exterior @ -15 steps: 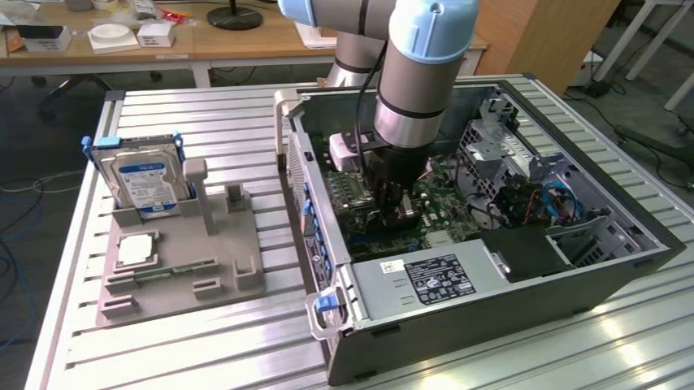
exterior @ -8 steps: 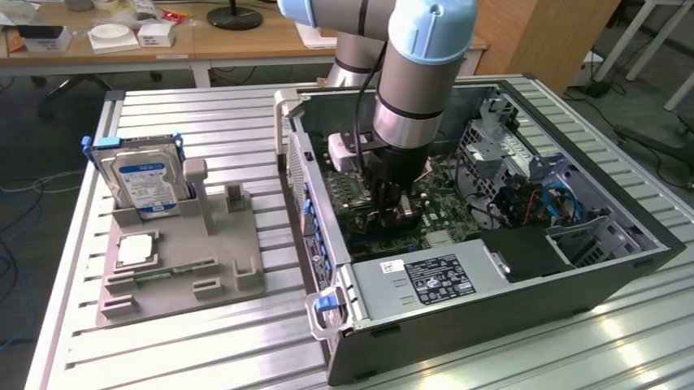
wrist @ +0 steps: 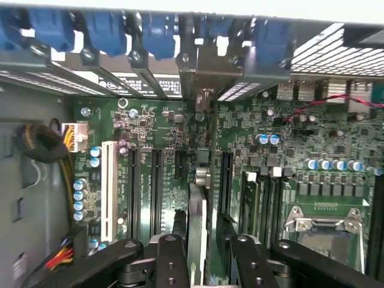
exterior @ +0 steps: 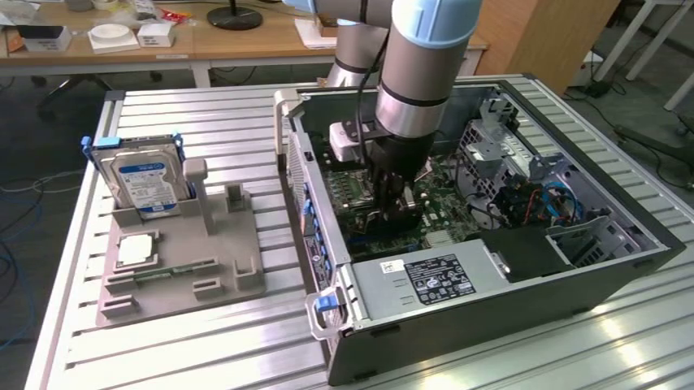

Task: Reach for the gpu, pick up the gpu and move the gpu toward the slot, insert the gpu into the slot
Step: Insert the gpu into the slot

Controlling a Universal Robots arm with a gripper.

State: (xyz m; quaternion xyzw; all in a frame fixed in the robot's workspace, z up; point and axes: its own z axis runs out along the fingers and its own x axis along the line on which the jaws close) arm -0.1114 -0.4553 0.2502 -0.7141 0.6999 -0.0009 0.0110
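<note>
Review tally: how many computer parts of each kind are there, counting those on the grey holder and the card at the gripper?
Hard drive: 1
Processor chip: 1
Memory stick: 1
GPU card: 1
Total: 4

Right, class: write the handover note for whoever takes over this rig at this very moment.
Gripper: down inside the computer case, astride the gpu; grip unclear.
Gpu: upright, edge-on, on the green motherboard among the long connectors, with its bracket toward the case's rear wall.
Done: gpu picked up and brought to the board.
Left: insertion unconfirmed; whether it is fully seated in the slot cannot be told.
</note>
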